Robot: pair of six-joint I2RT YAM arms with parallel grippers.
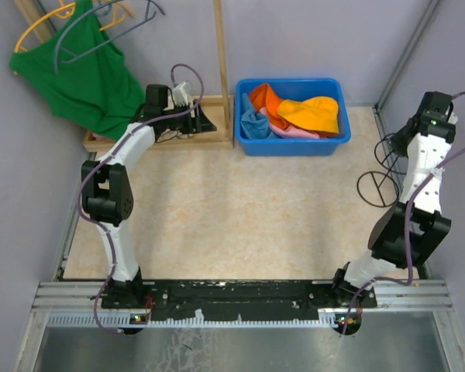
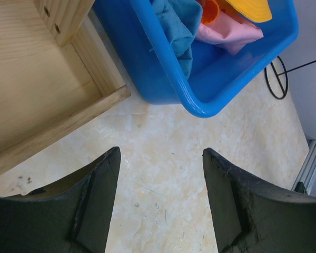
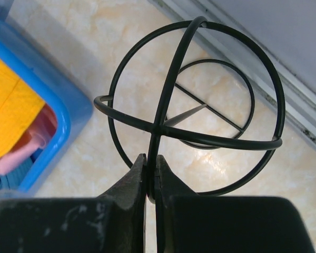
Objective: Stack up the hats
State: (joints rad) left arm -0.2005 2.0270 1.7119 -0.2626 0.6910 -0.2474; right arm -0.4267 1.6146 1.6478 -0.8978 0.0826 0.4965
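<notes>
Lying bunched together, the hats are sitting in a blue bin at the far middle of the table. The yellow-orange hat is resting on top at the right, the bright orange hat is lying at the far left, the light blue hat is slumping against the left wall, and the pink hat is peeking out underneath. The left gripper is hovering over bare table just near-left of the bin, beside a wooden frame, its jaws standing wide apart with nothing between them. The right gripper, at the bin's right, is pinching a black wire stand with its jaws closed tight on one hoop.
</notes>
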